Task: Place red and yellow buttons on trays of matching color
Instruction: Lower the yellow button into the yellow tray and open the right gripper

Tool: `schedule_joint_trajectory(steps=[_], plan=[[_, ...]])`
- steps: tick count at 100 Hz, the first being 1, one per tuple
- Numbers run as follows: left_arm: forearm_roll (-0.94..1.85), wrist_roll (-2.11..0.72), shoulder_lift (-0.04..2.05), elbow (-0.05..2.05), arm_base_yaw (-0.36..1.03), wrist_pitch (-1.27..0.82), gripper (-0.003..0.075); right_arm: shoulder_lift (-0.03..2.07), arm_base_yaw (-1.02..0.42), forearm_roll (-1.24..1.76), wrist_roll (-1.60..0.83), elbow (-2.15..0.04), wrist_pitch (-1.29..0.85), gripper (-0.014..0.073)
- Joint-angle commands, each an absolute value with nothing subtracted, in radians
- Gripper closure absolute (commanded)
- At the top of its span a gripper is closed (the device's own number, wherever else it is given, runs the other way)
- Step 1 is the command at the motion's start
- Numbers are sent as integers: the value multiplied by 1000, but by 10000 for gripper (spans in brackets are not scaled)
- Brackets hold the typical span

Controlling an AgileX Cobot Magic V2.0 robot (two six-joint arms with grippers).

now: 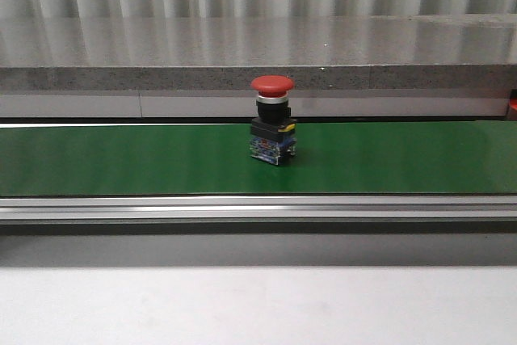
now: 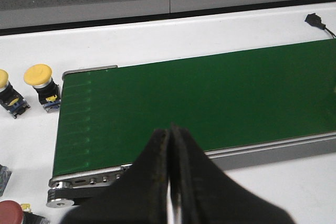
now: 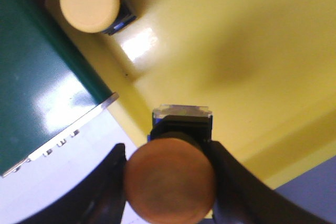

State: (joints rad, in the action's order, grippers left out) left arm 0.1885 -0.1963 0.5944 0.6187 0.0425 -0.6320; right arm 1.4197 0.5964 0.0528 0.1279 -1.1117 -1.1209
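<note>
Red button (image 1: 272,119): standing upright mid-belt on the green conveyor (image 1: 121,159).
Right gripper (image 3: 170,182): gripping a yellow button (image 3: 170,182) over the yellow tray (image 3: 252,51); a second yellow button (image 3: 90,1) is sitting in that tray.
Left gripper (image 2: 170,182): hovering with fingers pressed together, grasping nothing, at the belt's end.

A red button (image 2: 10,212) and neighbouring part (image 2: 3,177) are cut off.
</note>
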Motion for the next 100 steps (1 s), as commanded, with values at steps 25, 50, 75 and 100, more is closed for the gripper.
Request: schedule_joint_trajectory(steps=[25,50,75,100], plan=[[204,-199,595,646,49,-562,740,1427,608,89,129,-1076,-962,421],[204,-199,595,646,49,-562,740,1497,607,115,125,-1076,-929,421],[204,-199,595,646,49,-562,740,1558,605,134,124,-1076,-912,421],[204,-199,595,646,49,-562,740,1591,604,149,111,-1076,-907,417]])
